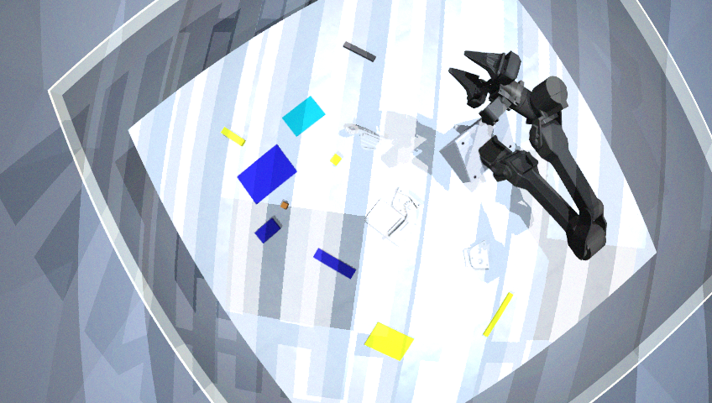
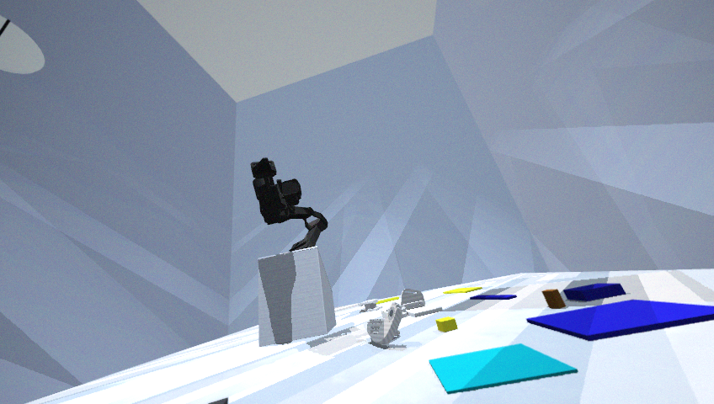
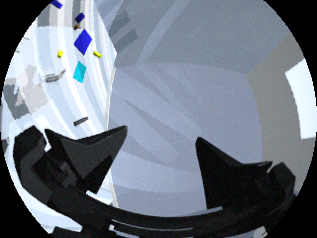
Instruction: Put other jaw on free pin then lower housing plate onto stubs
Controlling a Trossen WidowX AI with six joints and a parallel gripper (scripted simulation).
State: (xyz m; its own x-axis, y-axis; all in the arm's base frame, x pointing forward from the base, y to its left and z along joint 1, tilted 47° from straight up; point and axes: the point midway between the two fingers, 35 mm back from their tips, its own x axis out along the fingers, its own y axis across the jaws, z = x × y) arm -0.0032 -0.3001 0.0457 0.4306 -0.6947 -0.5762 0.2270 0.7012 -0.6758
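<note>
My gripper (image 1: pixel 458 60) (image 3: pixel 162 135) is open and empty, raised high and well away from the parts. A loose grey-white toothed piece (image 1: pixel 369 138) (image 2: pixel 391 326) (image 3: pixel 51 77), seemingly the free jaw, lies on the table away from the other parts. A white squarish part with curved detail at one corner (image 1: pixel 384 215) lies near the middle; it looks like the base with the mounted jaw, which shows as a grey curved piece (image 2: pixel 412 297) in the exterior view. A small white plate with holes (image 1: pixel 479 255), seemingly the housing plate, lies separately. The pins and tooth details are too washed out to tell.
The arm stands on a pale pedestal (image 1: pixel 462 152) (image 2: pixel 310 300). A cyan sheet (image 1: pixel 303 115) (image 2: pixel 501 369), a blue sheet (image 1: pixel 266 173) (image 2: pixel 620 320), a yellow cube (image 1: pixel 335 159) (image 2: pixel 446 324), an orange-brown block (image 1: pixel 284 204) (image 2: pixel 553 298) and a dark bar (image 1: pixel 358 51) (image 3: pixel 80 121) lie around.
</note>
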